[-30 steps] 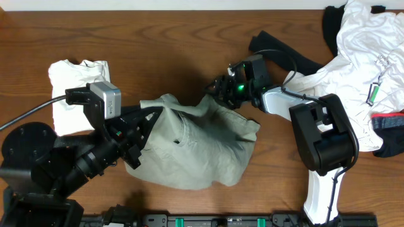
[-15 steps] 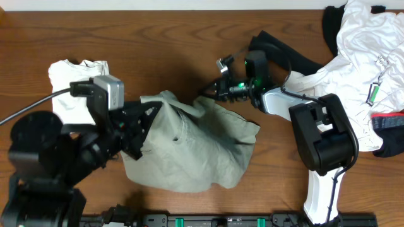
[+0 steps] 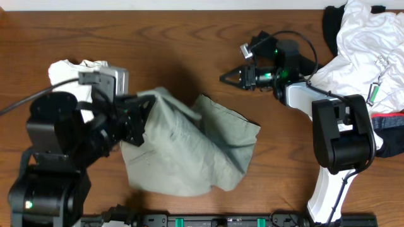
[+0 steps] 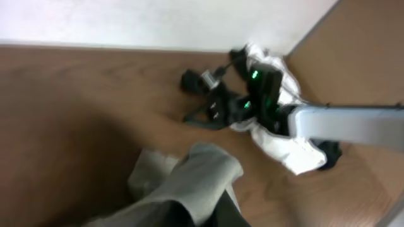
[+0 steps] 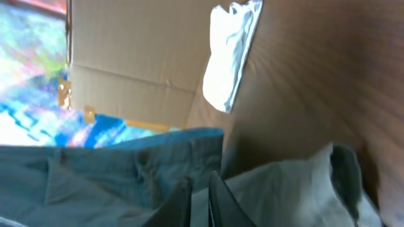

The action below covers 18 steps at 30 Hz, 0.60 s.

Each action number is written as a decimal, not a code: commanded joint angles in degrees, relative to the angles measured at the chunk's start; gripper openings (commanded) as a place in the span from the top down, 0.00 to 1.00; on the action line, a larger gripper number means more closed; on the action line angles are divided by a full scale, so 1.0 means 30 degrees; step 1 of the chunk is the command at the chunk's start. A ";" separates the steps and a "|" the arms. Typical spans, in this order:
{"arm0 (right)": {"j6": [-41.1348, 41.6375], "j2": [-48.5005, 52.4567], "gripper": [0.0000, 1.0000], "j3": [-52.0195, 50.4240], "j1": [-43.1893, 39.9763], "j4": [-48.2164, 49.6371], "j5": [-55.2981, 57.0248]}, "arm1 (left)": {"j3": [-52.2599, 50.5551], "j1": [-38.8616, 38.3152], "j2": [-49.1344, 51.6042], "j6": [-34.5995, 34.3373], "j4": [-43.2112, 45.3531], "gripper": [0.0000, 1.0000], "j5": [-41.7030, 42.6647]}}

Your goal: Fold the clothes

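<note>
The khaki-grey trousers (image 3: 189,148) lie crumpled on the wooden table in front of the left arm. My left gripper (image 3: 140,104) is shut on their upper left edge and holds it lifted. In the left wrist view that held cloth (image 4: 196,183) drapes over the fingers and hides them. My right gripper (image 3: 226,78) hovers above the table, behind and to the right of the trousers, and is clear of them. Its fingers (image 5: 221,198) are shut with nothing between them, and the trousers (image 5: 297,189) lie beyond the tips.
A folded white shirt (image 3: 69,75) lies at the far left behind the left arm. A heap of white and black clothes (image 3: 366,44) fills the back right corner, with a dark red-banded piece (image 3: 388,123) at the right edge. The right arm's base (image 3: 334,145) stands right of the trousers.
My right gripper has let go of the trousers' far edge, shut, and drawn back to the right. The freed edge has dropped flat. My left gripper has brought its edge slightly down and back.
</note>
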 commanded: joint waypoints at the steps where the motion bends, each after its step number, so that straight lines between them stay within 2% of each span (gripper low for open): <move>1: -0.2827 -0.0459 0.91 0.0000 0.0452 -0.2127 -0.0182 | 0.0423 -0.0007 -0.0503 0.0328 -0.1683 0.94 -0.3075; 3: -0.3592 -0.0466 0.90 0.0000 0.0619 -0.4269 0.1770 | 0.0415 -0.0007 -0.0525 0.0342 -0.2958 0.94 -0.4240; 10: -0.6878 -0.1392 0.84 0.0051 0.1166 -0.7832 0.8750 | 0.0415 -0.0007 -0.0510 0.0342 -0.4473 0.94 -0.6761; 14: -1.2254 -0.2965 0.75 0.1290 0.1690 -1.3595 1.3129 | 0.0415 -0.0007 -0.0255 -0.0590 -0.6521 0.94 -0.8335; 18: -1.5329 -0.3490 0.55 0.4000 0.2798 -1.9132 1.7609 | 0.0379 -0.0007 0.0372 -0.1056 -0.8837 0.95 -0.8626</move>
